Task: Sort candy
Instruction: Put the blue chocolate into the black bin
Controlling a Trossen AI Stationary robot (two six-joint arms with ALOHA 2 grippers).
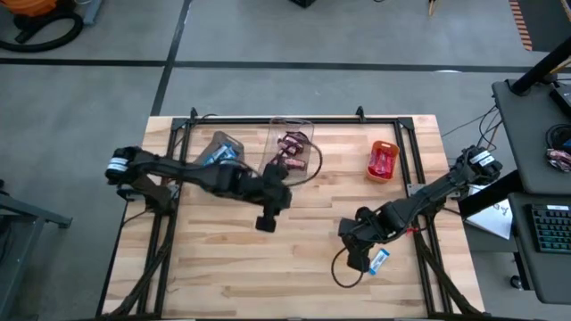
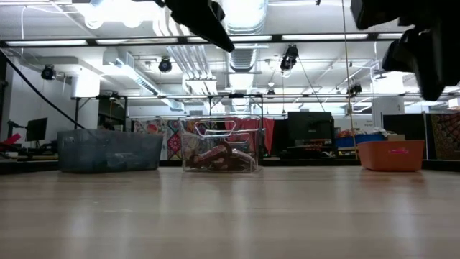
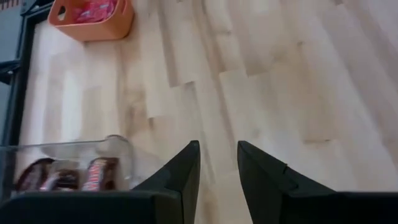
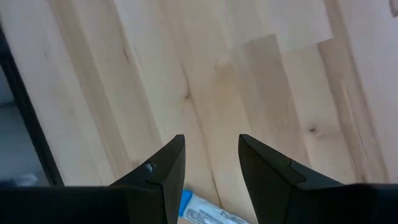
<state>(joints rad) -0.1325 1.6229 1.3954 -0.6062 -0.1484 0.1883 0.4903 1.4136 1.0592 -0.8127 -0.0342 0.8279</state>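
High view: straight down from well above the whole worktop (image 1: pixel 232 259). Low view: level from the near edge, facing the clear bin (image 2: pixel 220 144) at the far edge. Wrist views: close above the boards, angled downward. Clear bin (image 3: pixel 65 163) and orange bin (image 3: pixel 93 18) shared across the left wrist, high and low views.

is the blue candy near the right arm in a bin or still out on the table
Out. The blue-and-white wrapped candy bar lies on the bare wooden table, beside the right pincer, far from any bin.

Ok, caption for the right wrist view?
Right gripper, jaws open, above the bare wooden table, a blue-and-white wrapped candy bar just below them.
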